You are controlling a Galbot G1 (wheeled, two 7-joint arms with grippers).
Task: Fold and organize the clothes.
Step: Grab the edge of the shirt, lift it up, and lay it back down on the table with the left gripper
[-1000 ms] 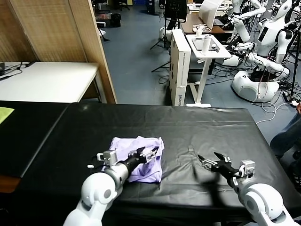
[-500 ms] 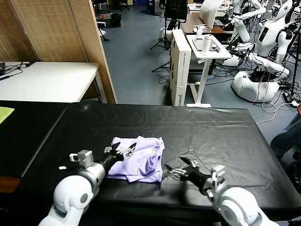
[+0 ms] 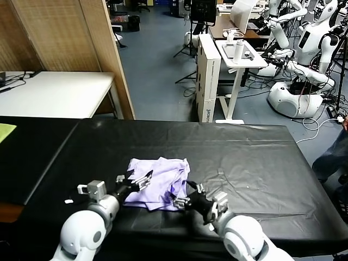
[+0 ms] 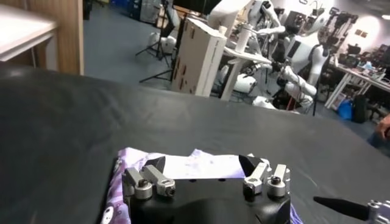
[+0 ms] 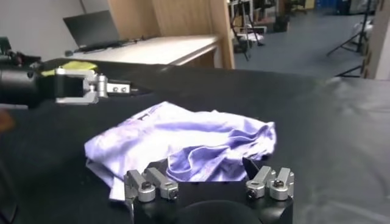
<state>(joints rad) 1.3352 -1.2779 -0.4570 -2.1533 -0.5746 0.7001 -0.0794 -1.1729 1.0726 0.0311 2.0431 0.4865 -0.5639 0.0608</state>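
Observation:
The clothes are one pale lavender T-shirt point(image 3: 161, 181), lying crumpled on the black table point(image 3: 250, 157) near its front edge. My left gripper point(image 3: 140, 178) is open at the shirt's left side, its fingertips over the near-left fabric, holding nothing. In the left wrist view, the shirt point(image 4: 201, 166) lies between the spread jaws of the left gripper point(image 4: 203, 163). My right gripper point(image 3: 184, 196) is open at the shirt's front right corner. In the right wrist view, the rumpled shirt point(image 5: 189, 140) lies just ahead of the right gripper point(image 5: 201, 167), with nothing gripped.
A yellow-green cloth scrap point(image 3: 5, 131) lies at the far left on a second black surface. Behind are a white table point(image 3: 54, 92), a wooden partition point(image 3: 65, 38), a white rolling stand point(image 3: 236, 57) and parked robots point(image 3: 304, 70).
My right gripper has swept left across the table to the shirt's front right corner. My left gripper has drawn back leftward from over the shirt to its left edge. The shirt looks slightly reshaped.

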